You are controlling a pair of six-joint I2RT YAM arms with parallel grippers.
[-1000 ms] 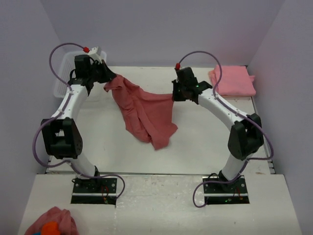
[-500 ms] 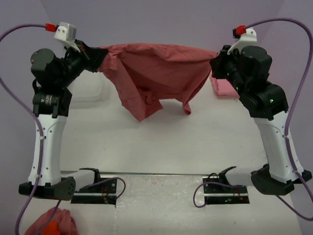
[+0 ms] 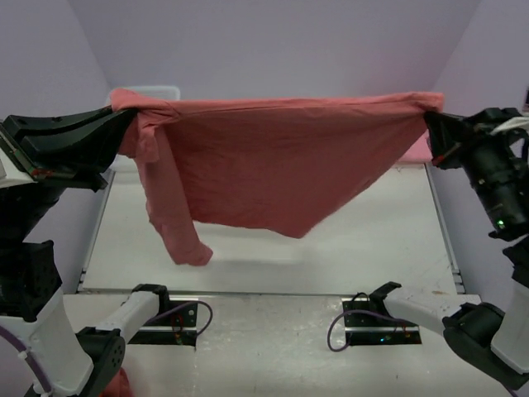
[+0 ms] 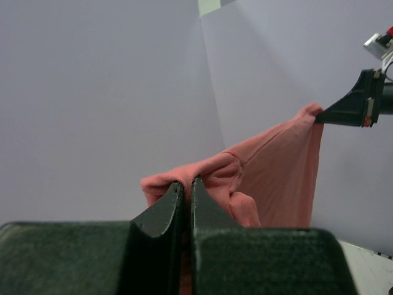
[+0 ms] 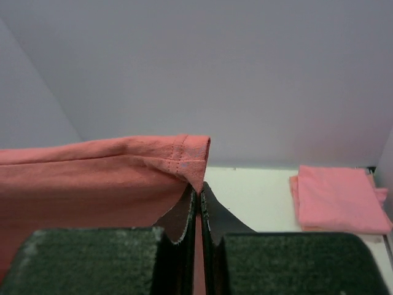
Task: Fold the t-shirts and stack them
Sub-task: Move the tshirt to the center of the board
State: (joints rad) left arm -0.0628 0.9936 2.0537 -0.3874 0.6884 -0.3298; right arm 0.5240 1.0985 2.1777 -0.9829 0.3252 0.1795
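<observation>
**Rose-red t-shirt (image 3: 281, 165) stretched in the air between both hands**

The left hand (image 3: 124, 124) and the right hand (image 3: 431, 126) are raised high and well apart, and the t-shirt hangs between them like a banner above the surface (image 3: 372, 256). Its top edge runs nearly straight from one hand to the other. Below that line the cloth falls to a point around the middle, clear of the surface. One sleeve (image 3: 178, 236) dangles lower on the left side.

In the left wrist view the two fingers are pressed together on a bunched fold of the fabric, with hardly a gap between them. The right wrist view shows the same. There the fingers are clamped on a stitched hem corner, which pokes up just above their tips.

A second, lighter pink t-shirt (image 5: 338, 196) lies folded flat at the far right of the surface, apart from the held one. From the top camera it is mostly hidden behind the hanging cloth. A pale box-like shape (image 3: 157, 89) shows behind the left corner of the shirt, possibly a clear bin, though too little of it shows to be sure.
</observation>
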